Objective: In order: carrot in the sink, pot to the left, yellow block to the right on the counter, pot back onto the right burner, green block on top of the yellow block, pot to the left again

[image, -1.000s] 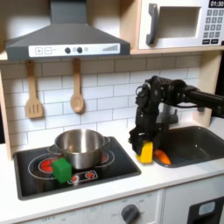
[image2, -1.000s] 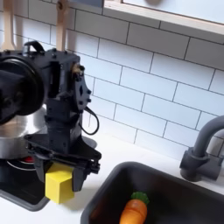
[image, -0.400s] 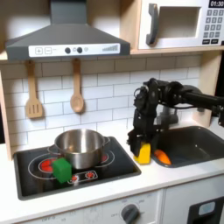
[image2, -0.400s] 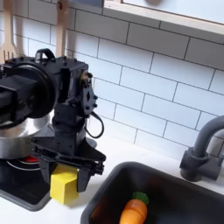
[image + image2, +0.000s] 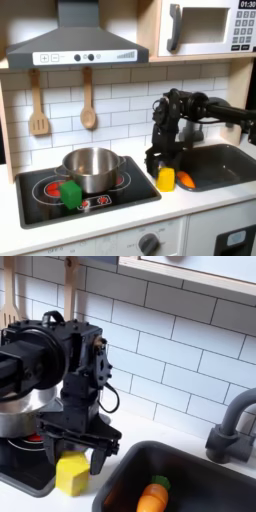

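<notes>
- Compared with 1 second ago, the small bright yellow cube (image 5: 72, 473) has come lower and now rests on the pale cream counter (image 5: 200, 200), between the glossy black cooktop (image 5: 40, 205) and the dark grey sink (image 5: 235, 165).
- The fingers of the black gripper (image 5: 78, 446) now stand apart above the cube, so it looks released.
- This suggests the yellow-block step is nearly finished; the shiny steel pot (image 5: 91, 167) should be pushed next.
- The arm is bent, pointing down, beside the sink where the orange toy carrot (image 5: 151, 497) lies.
</notes>
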